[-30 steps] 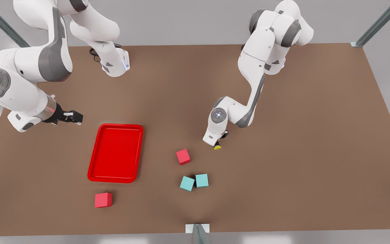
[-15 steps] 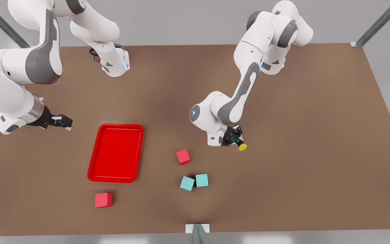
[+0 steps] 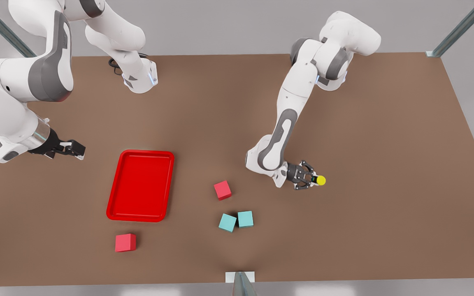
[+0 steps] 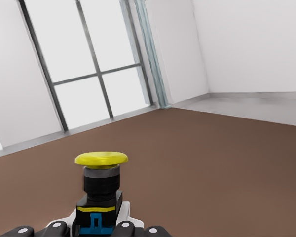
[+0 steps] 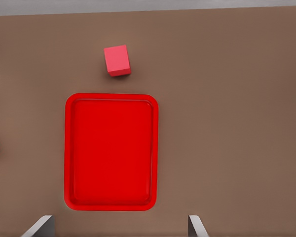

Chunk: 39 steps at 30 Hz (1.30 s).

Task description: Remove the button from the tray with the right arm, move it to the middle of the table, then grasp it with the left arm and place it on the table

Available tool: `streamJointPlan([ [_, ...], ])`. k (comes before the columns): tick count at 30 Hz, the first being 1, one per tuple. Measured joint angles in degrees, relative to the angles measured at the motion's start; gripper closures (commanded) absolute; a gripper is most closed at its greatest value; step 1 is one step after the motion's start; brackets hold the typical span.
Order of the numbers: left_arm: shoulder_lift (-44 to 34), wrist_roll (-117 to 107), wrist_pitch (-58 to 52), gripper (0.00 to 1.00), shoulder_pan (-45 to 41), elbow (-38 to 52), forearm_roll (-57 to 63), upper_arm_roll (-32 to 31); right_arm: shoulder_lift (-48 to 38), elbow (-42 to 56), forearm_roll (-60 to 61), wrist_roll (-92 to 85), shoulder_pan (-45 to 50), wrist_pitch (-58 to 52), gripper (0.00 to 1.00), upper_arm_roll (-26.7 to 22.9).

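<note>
The button (image 3: 319,180), grey and black with a round yellow cap, is held upright in my left gripper (image 3: 312,180), right of the table's middle in the front view, cap pointing up. The left wrist view shows the button (image 4: 101,182) close up between the fingers of the left gripper (image 4: 96,229). The red tray (image 3: 140,185) lies flat with nothing in it. My right gripper (image 3: 76,149) waits open beyond the tray's far left corner in the front view. Its wrist view looks down on the tray (image 5: 111,153), with open fingertips (image 5: 39,228) at the frame edge.
A red cube (image 3: 222,190) and two teal cubes (image 3: 227,222) (image 3: 245,218) lie between the tray and the left gripper. Another red cube (image 3: 125,242) sits near the tray's front edge, also in the right wrist view (image 5: 117,60). The brown table (image 3: 385,185) is bare to the front view's right.
The left gripper has swung the button toward the front view's right, turning its wrist so the cap points up. The right arm has drawn back slightly to the left.
</note>
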Motion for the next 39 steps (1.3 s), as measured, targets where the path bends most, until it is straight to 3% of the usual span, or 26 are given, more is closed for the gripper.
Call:
streamJointPlan([
  [7, 3.3, -12.9, 0.6, 0.53, 0.3, 0.0, 4.0, 0.0, 0.0, 0.0, -0.1, -0.1, 0.0, 0.1, 0.0, 0.0],
  [8, 3.5, -14.3, 0.7, 0.47, 0.4, 0.0, 4.3, 0.0, 0.0, 0.0, -0.1, -0.1, 0.0, 0.1, 0.0, 0.0],
  [10, 3.9, -17.0, 1.0, 0.0, 0.4, 0.0, 4.7, 0.0, 0.0, 0.0, -0.1, -0.1, 0.0, 0.1, 0.0, 0.0],
  [39, 3.6, -34.9, 1.8, 0.0, 1.4, 0.1, 8.7, 1.1, 0.0, -0.1, -0.2, -0.2, 0.6, 0.0, 0.0, 0.2],
])
